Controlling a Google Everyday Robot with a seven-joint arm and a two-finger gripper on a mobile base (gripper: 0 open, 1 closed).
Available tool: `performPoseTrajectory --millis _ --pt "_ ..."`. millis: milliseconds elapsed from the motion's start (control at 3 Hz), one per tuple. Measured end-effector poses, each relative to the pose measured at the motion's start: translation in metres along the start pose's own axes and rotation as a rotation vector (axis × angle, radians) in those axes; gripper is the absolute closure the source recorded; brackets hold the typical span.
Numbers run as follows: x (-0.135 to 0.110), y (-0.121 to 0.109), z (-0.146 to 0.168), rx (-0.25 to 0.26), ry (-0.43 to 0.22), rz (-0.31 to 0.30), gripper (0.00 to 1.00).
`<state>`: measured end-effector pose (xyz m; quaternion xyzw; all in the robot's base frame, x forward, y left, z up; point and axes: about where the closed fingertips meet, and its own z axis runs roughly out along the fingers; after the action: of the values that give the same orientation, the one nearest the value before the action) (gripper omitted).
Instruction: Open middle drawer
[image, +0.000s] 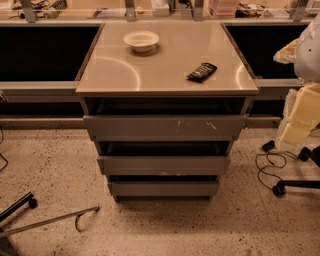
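Observation:
A grey cabinet with a glossy beige top (165, 65) stands in the middle of the camera view with three handleless drawer fronts. The middle drawer (163, 165) is the plain grey front between the upper front with white scuff marks (165, 127) and the smallest front at the bottom (163, 188). A dark gap shows above each front. The middle front sits in line with the others, and no box interior shows. My right gripper is in view. A white and pale-yellow shape (305, 100) at the right edge is part of it.
A white bowl (141, 40) and a black packet (202, 71) lie on the cabinet top. Chair wheels and black cables (280, 175) are on the speckled floor at right. Metal legs (50, 220) lie at lower left. Dark recesses flank the cabinet.

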<state>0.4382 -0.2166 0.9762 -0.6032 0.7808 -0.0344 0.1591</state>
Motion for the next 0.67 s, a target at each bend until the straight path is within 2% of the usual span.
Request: performPoseTrajectory --millis 333,667 --pt "0.0 0.0 0.002 0.009 -0.008 0.007 0.0" --pt "0.0 0.001 0.031 0.018 -0.054 0.021 0.0"
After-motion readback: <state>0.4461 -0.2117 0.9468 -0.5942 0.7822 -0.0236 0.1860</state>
